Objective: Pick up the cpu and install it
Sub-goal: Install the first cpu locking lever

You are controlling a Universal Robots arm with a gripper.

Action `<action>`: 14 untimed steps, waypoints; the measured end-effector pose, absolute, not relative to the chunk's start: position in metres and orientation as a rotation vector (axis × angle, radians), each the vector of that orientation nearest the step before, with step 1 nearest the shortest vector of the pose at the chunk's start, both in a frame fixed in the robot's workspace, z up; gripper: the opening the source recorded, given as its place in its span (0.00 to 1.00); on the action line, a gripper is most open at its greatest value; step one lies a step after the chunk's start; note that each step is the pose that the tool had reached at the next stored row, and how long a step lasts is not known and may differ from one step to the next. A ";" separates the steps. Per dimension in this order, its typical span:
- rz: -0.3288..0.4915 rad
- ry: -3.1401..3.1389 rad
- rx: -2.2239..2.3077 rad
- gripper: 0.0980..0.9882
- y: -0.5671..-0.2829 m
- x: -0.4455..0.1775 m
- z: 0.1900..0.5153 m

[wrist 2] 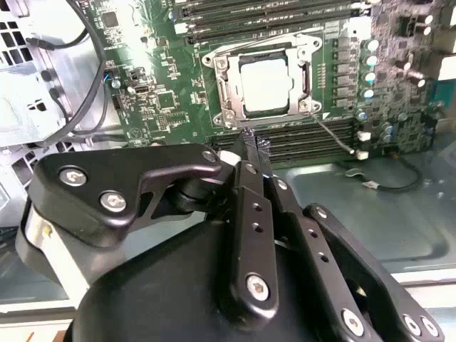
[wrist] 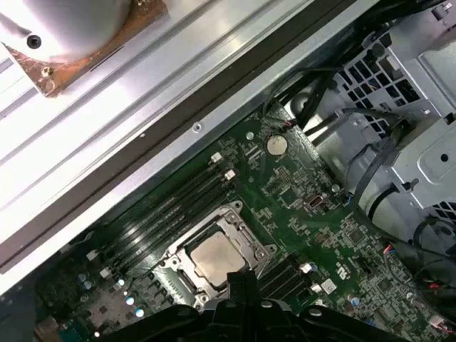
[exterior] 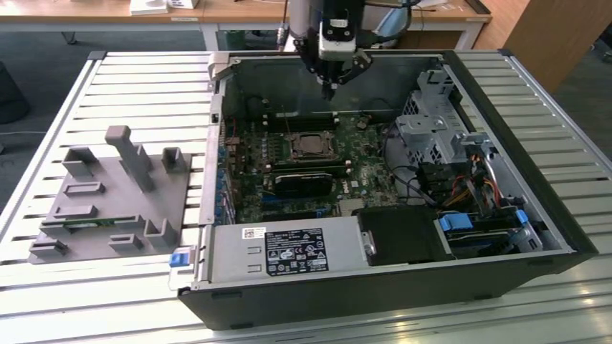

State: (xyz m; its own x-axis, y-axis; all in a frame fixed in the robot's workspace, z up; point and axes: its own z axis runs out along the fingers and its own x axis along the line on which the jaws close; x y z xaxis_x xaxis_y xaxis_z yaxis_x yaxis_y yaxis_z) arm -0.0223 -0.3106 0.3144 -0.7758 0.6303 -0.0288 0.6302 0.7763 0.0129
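Note:
The cpu point(exterior: 308, 145) lies flat in the silver-framed socket on the green motherboard point(exterior: 363, 168), inside the open computer case point(exterior: 497, 179); its silver-grey top faces up. Both wrist views show it seated inside the socket frame: the cpu point(wrist 2: 267, 84) and the cpu point(wrist: 216, 258). My gripper point(exterior: 328, 89) hangs above the board, a little beyond the socket toward the case's far wall. Its black fingers point(wrist 2: 249, 214) are shut, tips together, with nothing between them. In the second wrist view the tips point(wrist 2: 247, 140) sit over the memory slots beside the socket, apart from the cpu.
A grey fixture block point(exterior: 105, 193) with a green memory stick point(exterior: 86, 223) stands on the slatted table at the exterior view's left. Inside the case are a power supply point(exterior: 287, 251), a metal drive cage point(exterior: 431, 132), loose cables point(exterior: 421, 186) and a black component point(exterior: 306, 183) near the socket.

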 end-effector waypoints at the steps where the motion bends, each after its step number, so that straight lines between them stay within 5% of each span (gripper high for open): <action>1: 0.005 2.936 1.027 0.03 -0.312 -0.024 0.316; 14: 0.033 3.058 0.603 0.03 -0.355 -0.068 0.356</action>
